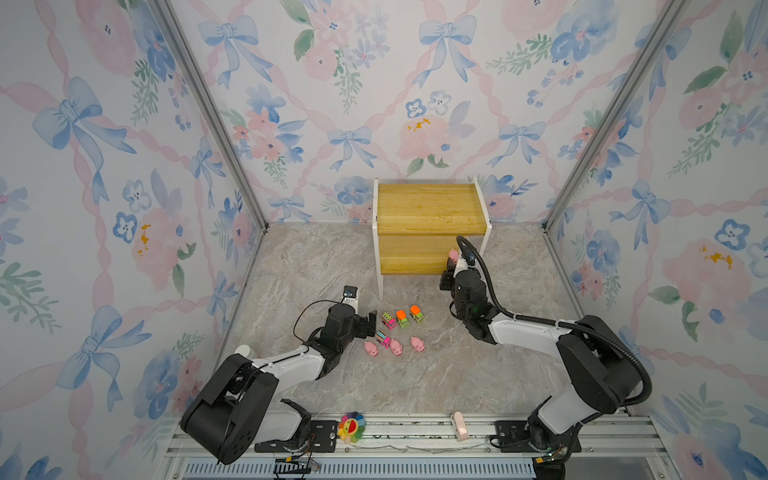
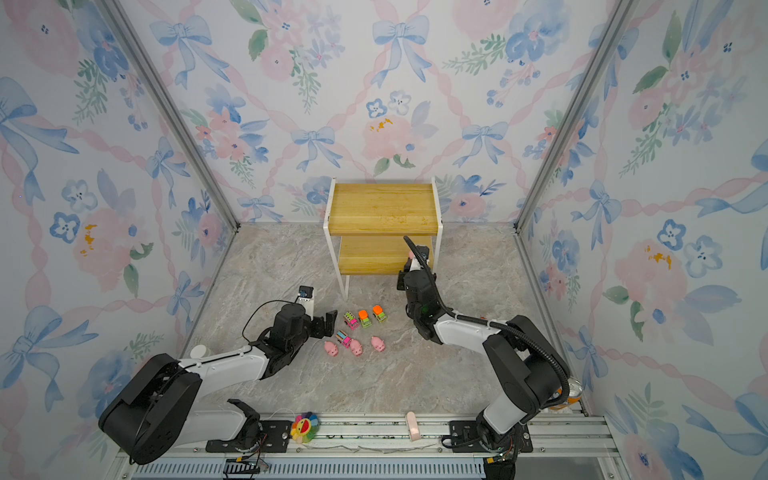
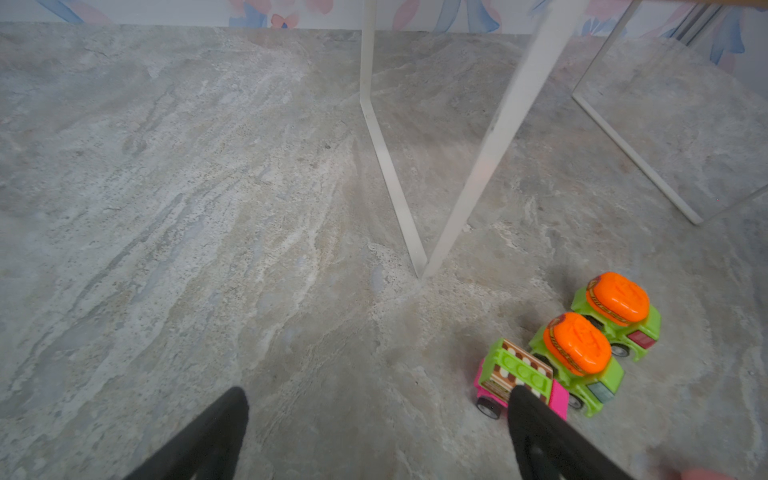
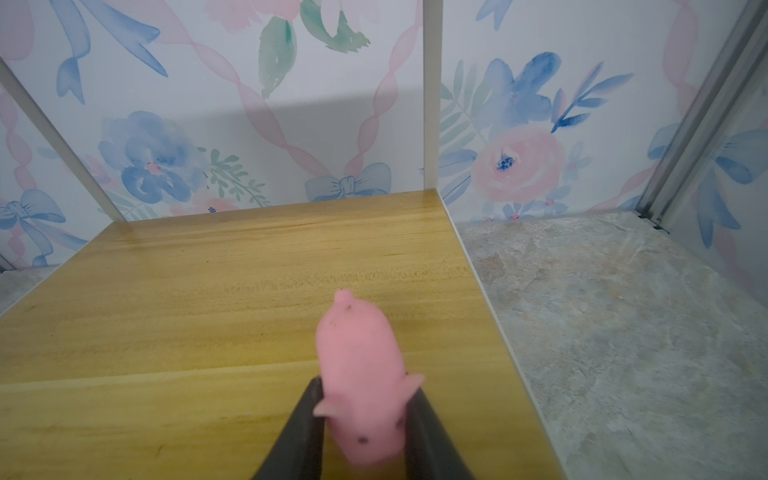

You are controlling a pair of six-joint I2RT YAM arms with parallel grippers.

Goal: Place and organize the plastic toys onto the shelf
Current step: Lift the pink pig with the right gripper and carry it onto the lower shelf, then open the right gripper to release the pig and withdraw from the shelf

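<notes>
**Right gripper [image 4: 368,386] clamps a pig [image 4: 357,365] over the shelf [image 1: 432,208], at its lower board [image 4: 208,311].**

The right jaws are closed on the pig's head end, with an ear showing by each fingertip. Its long axis runs straight ahead out of the jaws, and most of the body is past the tips. The board lies directly under the jaws, and its right edge is just to their right. I cannot tell whether the pig's feet touch the wood, so a short lowering before letting go seems wise. The left gripper [image 3: 378,392] has its jaws wide apart and empty. A pink truck [image 3: 515,370] sits just beside one finger [image 3: 536,419], and the two green trucks [image 3: 577,353] are just beyond it. The other toys on the floor [image 1: 457,374] lie well behind the right jaws, nearer the left arm.
</notes>
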